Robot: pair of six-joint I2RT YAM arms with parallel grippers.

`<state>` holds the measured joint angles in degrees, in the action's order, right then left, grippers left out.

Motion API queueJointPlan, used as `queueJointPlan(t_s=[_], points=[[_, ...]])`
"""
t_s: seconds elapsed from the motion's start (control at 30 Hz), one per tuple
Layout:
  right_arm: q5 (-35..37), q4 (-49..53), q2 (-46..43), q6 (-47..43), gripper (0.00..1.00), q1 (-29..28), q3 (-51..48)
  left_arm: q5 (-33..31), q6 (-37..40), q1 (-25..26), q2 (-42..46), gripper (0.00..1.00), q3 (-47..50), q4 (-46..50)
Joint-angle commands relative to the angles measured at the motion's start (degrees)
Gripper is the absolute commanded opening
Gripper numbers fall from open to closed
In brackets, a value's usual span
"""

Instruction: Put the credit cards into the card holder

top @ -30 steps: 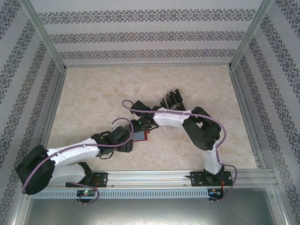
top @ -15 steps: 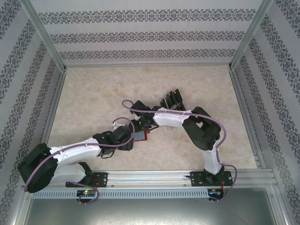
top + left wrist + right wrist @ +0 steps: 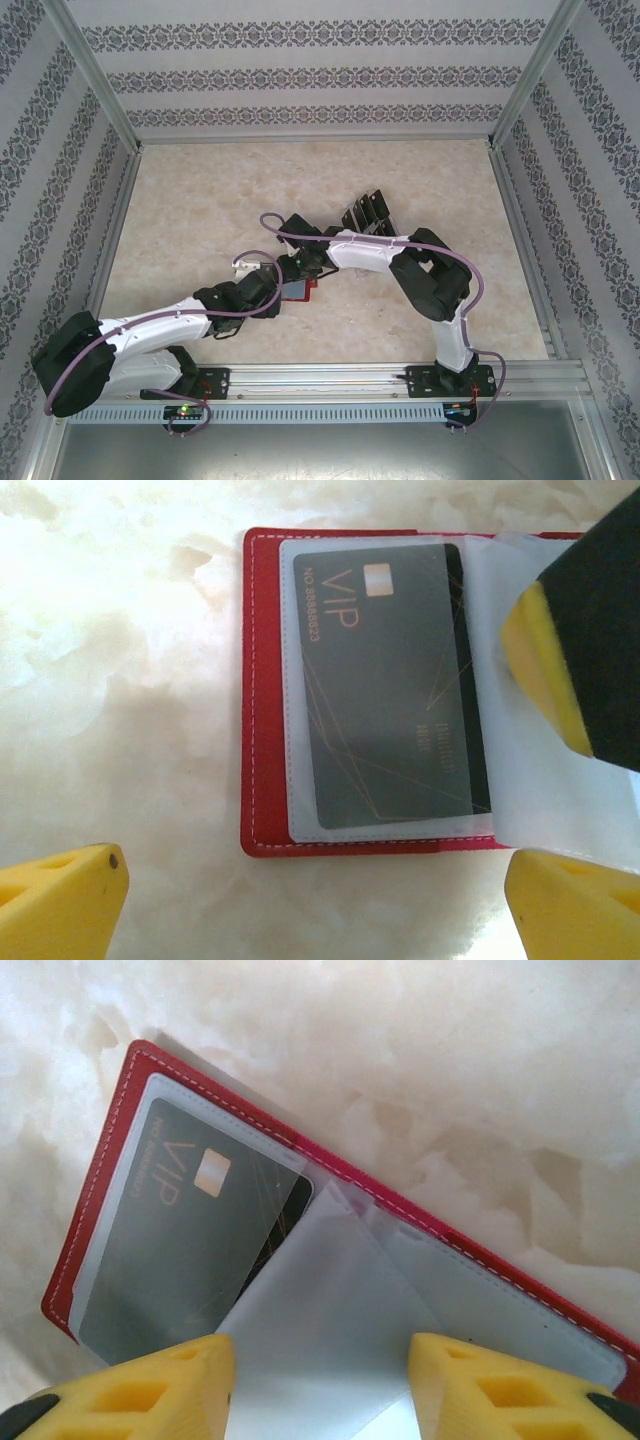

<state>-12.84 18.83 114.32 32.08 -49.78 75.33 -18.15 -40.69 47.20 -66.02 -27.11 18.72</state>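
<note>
The card holder [image 3: 262, 690] is a red wallet lying open on the marble table, also visible from above [image 3: 300, 291]. One black credit card [image 3: 385, 680] marked VIP sits inside its clear left sleeve [image 3: 180, 1240]. A loose clear sleeve leaf [image 3: 320, 1330] stands up between the fingers of my right gripper [image 3: 320, 1390], which is open just over the card holder [image 3: 120, 1100]. My left gripper [image 3: 320, 910] is open at the wallet's near edge and holds nothing. More black credit cards [image 3: 368, 212] stand in a clear rack behind the arms.
One finger of the right gripper [image 3: 570, 650] reaches in over the wallet's right half. The two wrists crowd together at the table's middle [image 3: 285, 280]. Metal frame rails and patterned walls [image 3: 320, 80] close in the table on three sides.
The right gripper's jaws have spread wider over the sleeve leaf. The left wrist has shifted slightly. The wallet has shifted slightly to the left.
</note>
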Motion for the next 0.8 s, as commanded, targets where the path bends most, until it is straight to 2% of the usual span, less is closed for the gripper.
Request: queueJointPlan(t_s=[0.0,0.17,0.3,0.57,0.77], points=[[2.2,-0.2,-6.1,2.1,0.56,0.2,-1.4,-1.8,-1.2,0.6,0.9,0.97,0.7,-1.2],[1.5,-2.8,-12.8,5.9,0.59,1.8,-4.4,-2.2,-1.7,0.6,1.0,0.97,1.0,-1.2],[-0.4,-4.3,-14.4,8.3,0.59,1.9,-6.4,-3.3,-2.6,0.6,1.2,0.97,0.9,-0.9],[-1.7,-6.9,-11.5,10.6,0.59,1.9,-9.4,-2.8,-2.1,0.6,1.9,0.97,0.6,-1.2],[-2.0,-6.9,-7.3,9.7,0.58,2.0,-7.7,-2.6,-1.6,0.6,2.7,0.97,0.5,-0.5]])
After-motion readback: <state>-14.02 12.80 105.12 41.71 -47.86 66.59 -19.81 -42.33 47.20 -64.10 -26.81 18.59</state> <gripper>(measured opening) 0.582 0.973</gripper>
